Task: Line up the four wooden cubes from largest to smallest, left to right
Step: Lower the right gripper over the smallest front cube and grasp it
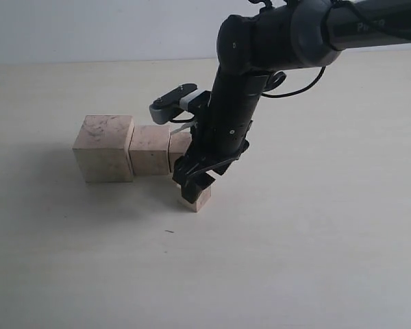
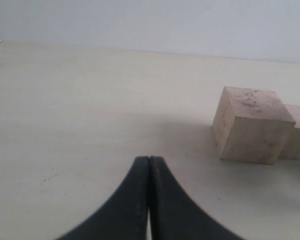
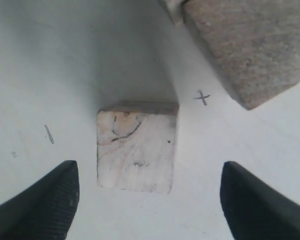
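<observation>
Right tool (image 1: 195, 181) hangs low over the small pale raw-wood cube (image 1: 196, 199), jaws apart on either side without touching it (the wrist view shows bare worktop (image 1: 294, 240) in both gaps). That cube sits just below centre of the exterior frame, lower than the row of three bigger pale wooden cubes (image 1: 149, 149), which touch side by side, largest leftmost. Left tool (image 2: 149, 200) is pressed together and empty. My worry is that the small cube ends up out of line, or that a finger moving past clips the third cube (image 1: 180, 145) and skews the row.
</observation>
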Robot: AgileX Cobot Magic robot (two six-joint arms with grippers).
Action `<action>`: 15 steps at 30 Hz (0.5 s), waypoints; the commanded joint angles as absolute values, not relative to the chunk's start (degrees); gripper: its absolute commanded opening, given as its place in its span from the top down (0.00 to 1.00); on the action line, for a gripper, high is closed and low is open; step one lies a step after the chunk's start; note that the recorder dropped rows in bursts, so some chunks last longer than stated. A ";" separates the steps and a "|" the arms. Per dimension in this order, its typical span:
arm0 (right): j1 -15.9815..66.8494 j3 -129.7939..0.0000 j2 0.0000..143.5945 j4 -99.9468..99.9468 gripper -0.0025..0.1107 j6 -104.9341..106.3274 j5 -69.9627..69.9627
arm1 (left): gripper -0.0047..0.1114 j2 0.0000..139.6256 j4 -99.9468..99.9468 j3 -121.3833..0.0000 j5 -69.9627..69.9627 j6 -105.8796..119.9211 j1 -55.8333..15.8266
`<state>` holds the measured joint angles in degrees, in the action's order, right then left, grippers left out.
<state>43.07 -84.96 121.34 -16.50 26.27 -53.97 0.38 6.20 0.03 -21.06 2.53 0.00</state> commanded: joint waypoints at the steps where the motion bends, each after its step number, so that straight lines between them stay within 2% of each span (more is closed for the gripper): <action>1: 43.28 -84.80 121.80 -17.14 0.32 26.97 -53.24 | 0.96 0.00 6.12 0.00 -20.39 2.53 0.01; 12: 43.28 -84.80 124.06 -18.15 0.33 28.50 -52.99 | 0.96 0.00 6.12 0.00 -20.39 2.53 0.01; 15: 43.28 -84.80 124.06 -18.15 0.38 28.50 -52.63 | 0.96 0.00 6.12 0.00 -20.39 2.53 0.01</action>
